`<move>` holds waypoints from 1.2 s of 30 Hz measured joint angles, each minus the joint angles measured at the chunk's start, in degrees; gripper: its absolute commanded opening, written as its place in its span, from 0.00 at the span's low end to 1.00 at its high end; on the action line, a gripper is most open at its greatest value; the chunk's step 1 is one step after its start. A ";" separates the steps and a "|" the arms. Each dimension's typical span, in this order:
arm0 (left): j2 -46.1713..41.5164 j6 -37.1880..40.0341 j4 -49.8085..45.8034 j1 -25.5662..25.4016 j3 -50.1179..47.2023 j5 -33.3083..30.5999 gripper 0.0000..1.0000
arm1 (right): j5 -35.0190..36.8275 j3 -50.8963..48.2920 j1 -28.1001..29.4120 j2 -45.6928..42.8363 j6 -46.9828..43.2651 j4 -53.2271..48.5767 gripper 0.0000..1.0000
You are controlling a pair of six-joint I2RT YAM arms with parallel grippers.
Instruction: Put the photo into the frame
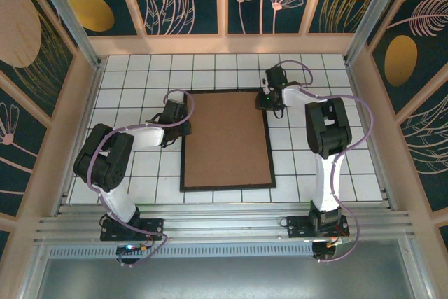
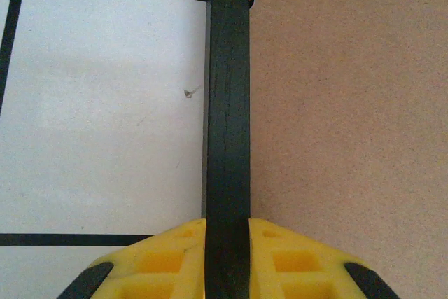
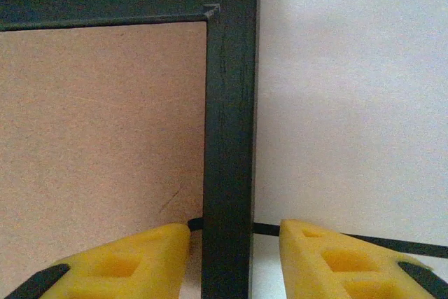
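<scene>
So the frame [image 1: 227, 187] is lying flat in the middle of the white tiled table [image 1: 140, 75], long side running away from the arm bases. Its opening is filled edge to edge by the brown backing board [image 1: 225, 138]. What's under that board I can't tell, since it covers everything inside the moulding.

The left gripper [image 1: 180, 129] sits at the frame's left rail, a bit above halfway up in the top view. In the left wrist cam both yellow fingers [image 2: 164, 260] are pressed right up against the black rail, one on the table side and one on the board side. There's no gap on either side, so it's clamped on the frame.

The right gripper [image 1: 268, 103] is up by the far right corner of the frame. In the right wrist cam its fingers [image 3: 329, 250] straddle the right rail just short of the mitred corner. The inner one is over the board with its tip just beside the rail. The outer one stands off over the table, with a clear strip of white between it and the moulding. So the jaws are apart and not pinching anything.

Both arms bend in toward the frame from their own sides
</scene>
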 measured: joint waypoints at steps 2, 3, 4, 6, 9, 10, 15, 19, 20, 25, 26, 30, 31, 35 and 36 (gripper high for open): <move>0.00 0.00 0.00 0.00 0.00 -0.02 0.20 | 0.90 0.00 0.28 -0.42 0.02 -0.52 0.45; 0.00 0.00 0.00 0.00 0.00 -0.04 0.21 | 1.01 -0.02 0.46 -0.74 0.02 -1.27 0.46; 0.00 0.00 0.00 0.00 0.00 -0.04 0.20 | 0.90 -0.11 0.59 -1.11 0.02 -2.08 0.47; 0.00 0.00 0.00 0.00 0.00 -0.04 0.20 | 0.11 -1.29 0.70 -3.08 0.04 -3.50 0.49; 0.00 0.00 0.00 0.00 0.02 -0.04 0.20 | -2.75 -4.50 -0.13 -8.37 0.44 -4.09 0.49; 0.00 0.00 0.00 0.00 0.02 -0.04 0.20 | -3.69 -5.64 -0.63 -10.23 0.59 -4.13 0.49; 0.00 0.02 -0.04 0.00 0.07 -0.04 0.20 | -7.23 -12.94 -5.22 -20.00 1.79 -3.80 0.45; 0.00 0.20 -0.22 0.00 0.17 -0.04 0.20 | -9.05 -17.31 -6.16 -21.24 2.43 -3.80 0.42; 0.00 0.22 -0.22 0.00 0.17 -0.04 0.21 | -9.77 -18.49 -6.01 -21.22 2.49 -3.85 0.41; 0.00 0.24 -0.35 0.00 0.22 -0.04 0.20 | -12.55 -20.17 -5.86 -20.33 2.99 -3.48 0.41; 0.00 0.24 -0.35 0.00 0.24 -0.04 0.20 | -13.09 -19.91 -5.92 -19.74 3.08 -3.06 0.42; 0.00 0.26 -0.48 0.00 0.33 -0.02 0.20 | -15.58 -15.69 -6.38 -14.78 3.56 -1.29 0.47; 0.00 0.26 -0.50 0.00 0.33 -0.02 0.20 | -16.02 -14.29 -6.58 -13.42 3.65 -1.01 0.48; 0.00 0.26 -0.59 0.00 0.39 -0.02 0.20 | -17.49 -7.56 -7.58 -7.26 3.93 0.24 0.46; 0.00 0.28 -0.63 0.00 0.42 -0.02 0.20 | -17.59 -6.21 -7.69 -6.08 3.91 0.31 0.44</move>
